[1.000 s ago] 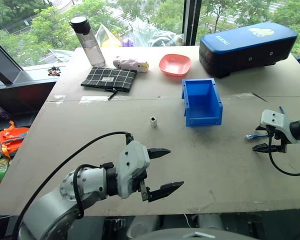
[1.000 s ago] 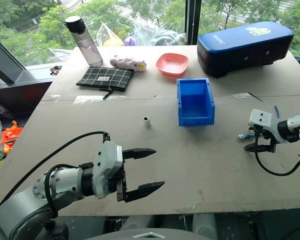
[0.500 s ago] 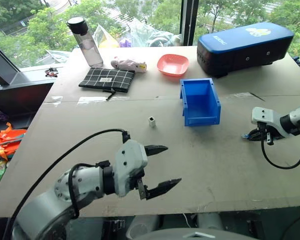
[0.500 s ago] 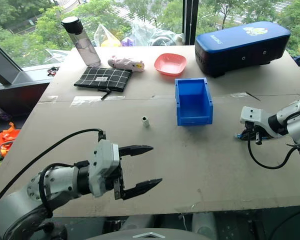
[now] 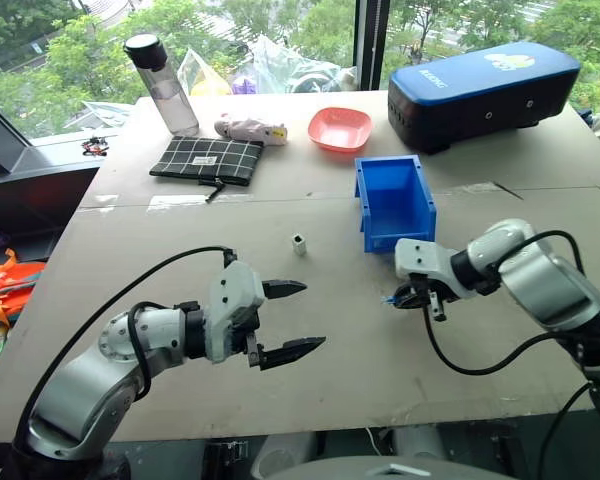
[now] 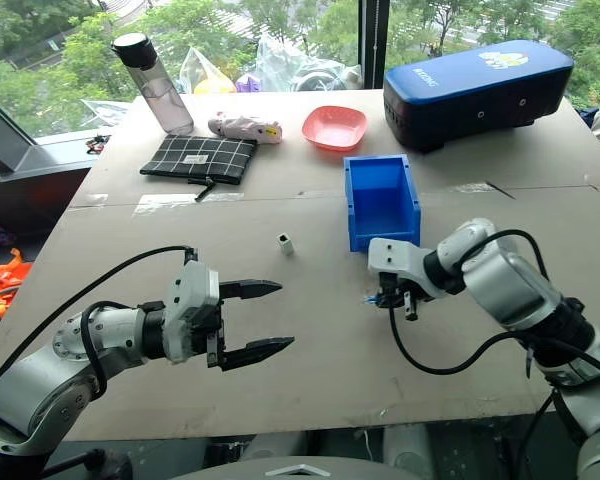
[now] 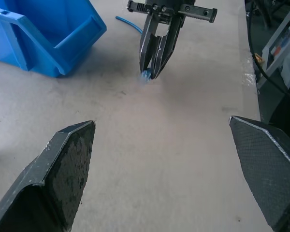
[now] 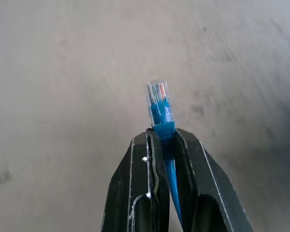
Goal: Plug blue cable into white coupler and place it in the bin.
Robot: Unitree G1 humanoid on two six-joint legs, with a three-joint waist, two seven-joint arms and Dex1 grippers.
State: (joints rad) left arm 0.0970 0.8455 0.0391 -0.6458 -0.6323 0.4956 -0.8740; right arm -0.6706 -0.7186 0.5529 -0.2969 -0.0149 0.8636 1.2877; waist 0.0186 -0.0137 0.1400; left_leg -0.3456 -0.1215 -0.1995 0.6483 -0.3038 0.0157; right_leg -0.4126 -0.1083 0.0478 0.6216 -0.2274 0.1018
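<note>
My right gripper [image 5: 405,296] is shut on the blue cable [image 8: 157,103] just behind its clear plug, which sticks out past the fingertips. It hangs low over the table, in front of the bin [image 5: 398,233], a bright blue open box. The left wrist view shows this gripper [image 7: 152,72] pointing down, with the cable trailing behind it [image 7: 127,23]. The white coupler [image 5: 298,243] stands alone on the table, left of the bin. My left gripper [image 5: 313,316] is open and holds nothing. It points right, nearer to me than the coupler.
At the back of the table are a pink bowl [image 5: 341,128], a large dark-blue case [image 5: 490,90], a water bottle [image 5: 158,85], a checkered pouch [image 5: 205,158] and a small pink object [image 5: 248,127]. The table's front edge runs just below both arms.
My right gripper closed on the cable's end near the table's right edge. It then carried the cable left to the spot in front of the bin. The left gripper stayed open.
</note>
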